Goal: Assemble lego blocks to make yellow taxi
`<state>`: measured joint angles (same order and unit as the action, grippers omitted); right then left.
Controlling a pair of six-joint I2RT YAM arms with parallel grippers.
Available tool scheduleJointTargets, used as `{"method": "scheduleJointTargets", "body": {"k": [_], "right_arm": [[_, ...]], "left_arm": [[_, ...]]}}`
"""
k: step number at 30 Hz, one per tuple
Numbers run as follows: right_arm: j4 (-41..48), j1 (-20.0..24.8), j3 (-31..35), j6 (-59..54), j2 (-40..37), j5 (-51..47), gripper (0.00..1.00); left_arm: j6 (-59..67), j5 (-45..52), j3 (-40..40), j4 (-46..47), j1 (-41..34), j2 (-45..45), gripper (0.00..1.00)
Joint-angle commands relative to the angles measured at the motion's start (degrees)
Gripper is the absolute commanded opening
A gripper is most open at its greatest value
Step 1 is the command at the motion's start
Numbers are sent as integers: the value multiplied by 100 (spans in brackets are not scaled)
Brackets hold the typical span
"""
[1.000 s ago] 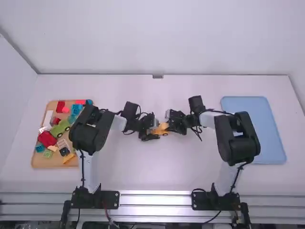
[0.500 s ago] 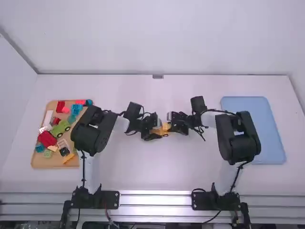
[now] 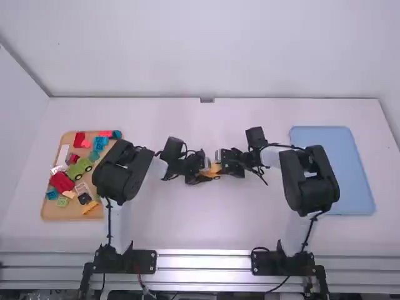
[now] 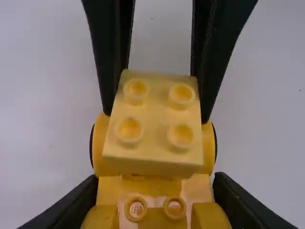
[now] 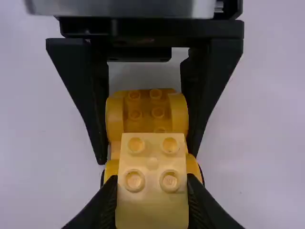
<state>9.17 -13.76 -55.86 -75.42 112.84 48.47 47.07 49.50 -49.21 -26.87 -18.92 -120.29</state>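
4-stud block (image 4: 155,116) over yellow chassis (image 5: 146,114)

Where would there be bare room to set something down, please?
Bare table separates the yellow blocks from the wall and from the metal rail; the blue tray looks free. Crowded: the wooden tray, and around the blocks.

White table (image 3: 206,219), tan tray (image 3: 55,214) left, blue tray (image 3: 350,181) right
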Motion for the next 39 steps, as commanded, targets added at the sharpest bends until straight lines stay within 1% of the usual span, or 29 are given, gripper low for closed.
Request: {"method": "scheduleJointTargets", "body": {"k": [1, 2, 5, 12, 18, 23, 39], "right_arm": [[26, -74, 39, -26, 90, -164, 0], [24, -98, 39, 24, 90, -212, 0], [76, -79, 39, 55, 92, -245, 0], [310, 33, 39, 15, 109, -212, 0], [262, 31, 39, 15, 109, -247, 0], [160, 31, 39, 101, 109, -356, 0], [420, -55, 37, 98, 107, -334, 0]], "left_arm": [[96, -422, 275, 83, -17, -153, 39], [116, -402, 280, 103, -15, -153, 37], [107, -407, 273, 155, -11, -153, 36], [74, -442, 273, 151, 35, -153, 37], [70, -428, 273, 162, -4, -153, 37], [131, -415, 273, 437, -7, -153, 36], [133, -562, 177, 542, -15, -153, 38]]}}
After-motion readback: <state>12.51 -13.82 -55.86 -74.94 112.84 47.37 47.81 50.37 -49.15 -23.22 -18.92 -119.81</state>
